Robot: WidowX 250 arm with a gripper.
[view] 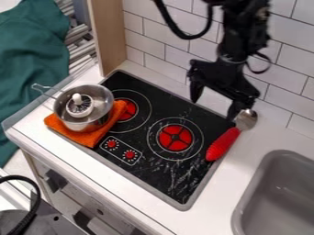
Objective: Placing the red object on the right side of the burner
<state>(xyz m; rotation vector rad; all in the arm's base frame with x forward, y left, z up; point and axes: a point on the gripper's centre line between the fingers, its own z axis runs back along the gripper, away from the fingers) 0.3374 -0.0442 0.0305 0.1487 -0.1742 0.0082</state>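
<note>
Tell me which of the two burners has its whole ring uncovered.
The right-hand burner in the picture, beside the red object. Its ring is fully exposed, whereas the other burner is partly hidden by the orange cloth.

White tiled wall [165, 50] is behind the white counter [242, 172]; wood panel [105, 32] stands upright w/ green cloth [34, 50] on its left.

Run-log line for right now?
end effector: open, not holding | long red textured object: right of round red-centred burner | location: black flat stovetop, right side
</note>
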